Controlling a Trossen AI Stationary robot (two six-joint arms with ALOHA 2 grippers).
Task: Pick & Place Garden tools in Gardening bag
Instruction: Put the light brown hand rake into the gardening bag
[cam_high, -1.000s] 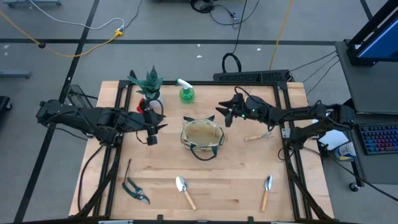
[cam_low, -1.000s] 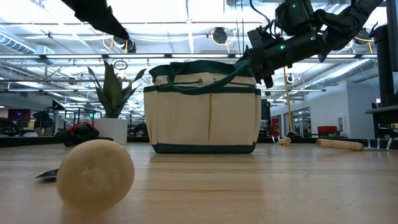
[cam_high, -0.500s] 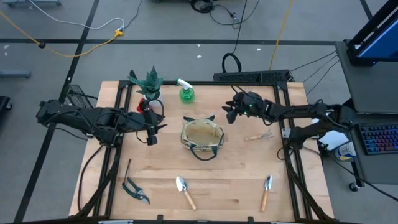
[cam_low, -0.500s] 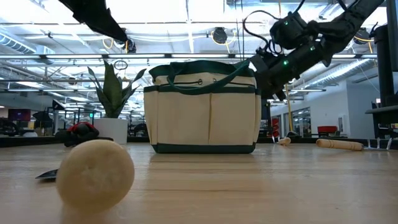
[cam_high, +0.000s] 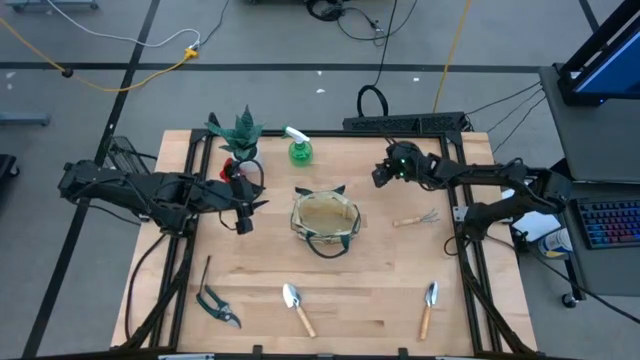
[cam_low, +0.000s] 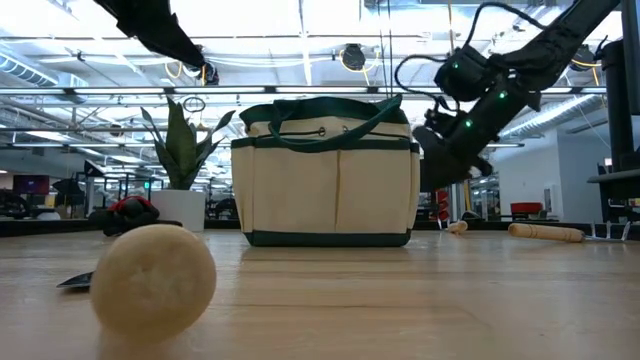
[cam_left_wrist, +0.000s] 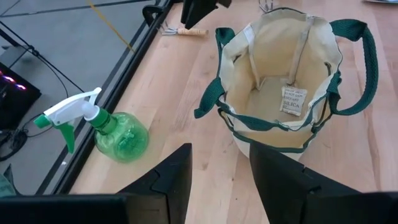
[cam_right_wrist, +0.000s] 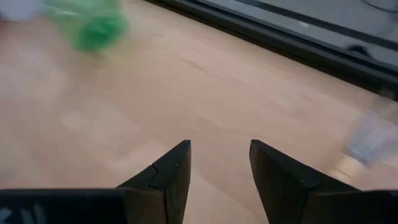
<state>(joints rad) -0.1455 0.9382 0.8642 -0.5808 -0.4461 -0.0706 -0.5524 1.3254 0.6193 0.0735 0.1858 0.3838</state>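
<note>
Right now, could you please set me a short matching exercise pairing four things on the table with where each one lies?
Things:
1. spray bottle
2. pruning shears
3. gardening bag
4. hand rake

Places:
A. near front-left corner
B. middle of the table
C. at the back edge, beside the potted plant
D. right of the bag

Pairs: 1-C, 2-A, 3-B, 4-D

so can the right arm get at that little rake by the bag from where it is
Probably yes. The right gripper, open and empty, hangs just behind the rake, which lies alone on bare table right of the bag.
</note>
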